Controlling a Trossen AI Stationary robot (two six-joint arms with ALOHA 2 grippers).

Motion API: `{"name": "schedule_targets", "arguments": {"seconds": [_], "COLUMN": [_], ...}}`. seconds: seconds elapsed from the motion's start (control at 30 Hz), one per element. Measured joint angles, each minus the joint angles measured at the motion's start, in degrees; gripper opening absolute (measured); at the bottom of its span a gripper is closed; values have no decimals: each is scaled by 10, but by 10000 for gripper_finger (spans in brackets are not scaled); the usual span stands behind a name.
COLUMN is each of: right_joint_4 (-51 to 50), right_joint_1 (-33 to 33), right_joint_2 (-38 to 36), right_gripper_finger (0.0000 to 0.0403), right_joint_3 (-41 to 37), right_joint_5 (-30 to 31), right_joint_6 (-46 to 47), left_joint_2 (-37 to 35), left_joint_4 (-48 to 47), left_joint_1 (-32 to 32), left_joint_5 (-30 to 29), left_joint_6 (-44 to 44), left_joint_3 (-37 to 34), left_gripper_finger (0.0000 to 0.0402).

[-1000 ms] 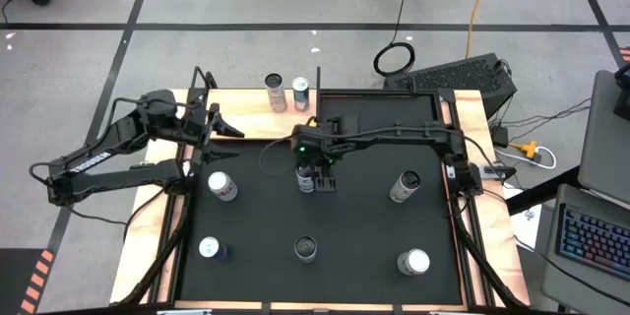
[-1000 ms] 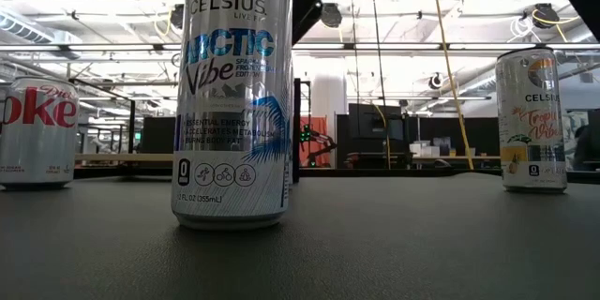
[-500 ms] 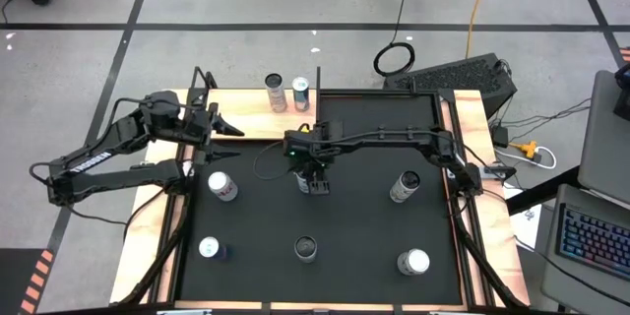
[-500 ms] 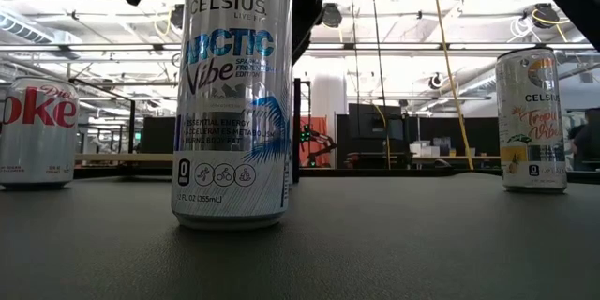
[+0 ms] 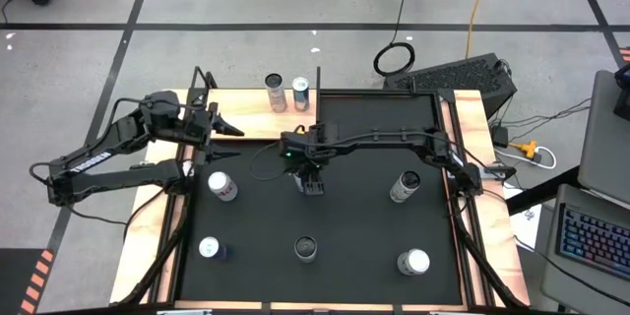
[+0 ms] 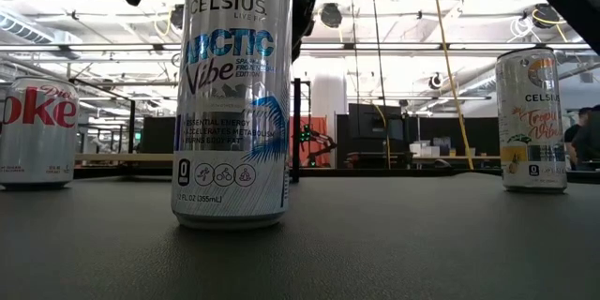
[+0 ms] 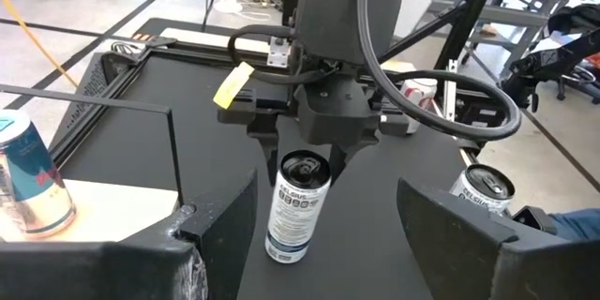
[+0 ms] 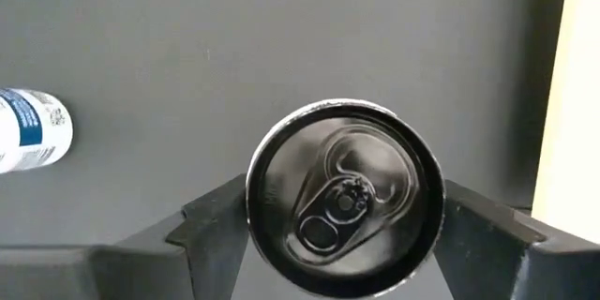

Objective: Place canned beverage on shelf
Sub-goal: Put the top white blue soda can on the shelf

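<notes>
A white and blue beverage can (image 7: 298, 208) stands upright on the black mat (image 5: 364, 226), near its middle. My right gripper (image 7: 307, 164) reaches down over it, open. One finger stands on each side of the can's top (image 8: 344, 208), and I see no touch. From above, the gripper (image 5: 311, 179) hides the can. The shelf (image 5: 246, 118) is a light-wood board at the mat's far left, and two cans (image 5: 275, 92) (image 5: 300, 92) stand on it. My left gripper (image 5: 224, 126) hovers open above the shelf's left part with nothing between its fingers.
Several other cans stand on the mat: two at the left (image 5: 222, 187) (image 5: 208, 247), one at the near middle (image 5: 306, 247), two at the right (image 5: 405, 186) (image 5: 414, 262). Thin black rods (image 5: 317, 69) rise at the shelf's corners.
My right gripper has come down over the middle can and shifted slightly toward the table's left edge. It now covers the can in the high view. Its fingers keep the same gap. The can has stayed upright in place.
</notes>
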Motion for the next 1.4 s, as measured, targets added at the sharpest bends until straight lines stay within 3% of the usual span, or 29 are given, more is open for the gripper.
{"name": "schedule_targets", "arguments": {"seconds": [0.3,0.6,0.93,1.2,1.4], "right_joint_4": [17,23,25,11,124], "right_joint_1": [0,-1,-20,-48,-83], "right_joint_2": [1,1,-1,-1,-23], "right_gripper_finger": [275,225,223,227,224], "right_joint_3": [0,0,0,88,86], "right_joint_5": [0,1,0,4,2], "right_joint_6": [2,16,17,3,-9], "left_joint_2": [10,17,16,16,15], "left_joint_4": [-1,-2,-2,-1,0], "left_joint_1": [0,0,0,0,0], "left_joint_5": [0,0,-6,-47,-63], "left_joint_6": [0,0,0,-2,-5], "left_joint_3": [0,0,0,0,0], "left_gripper_finger": [261,261,261,261,261]}}
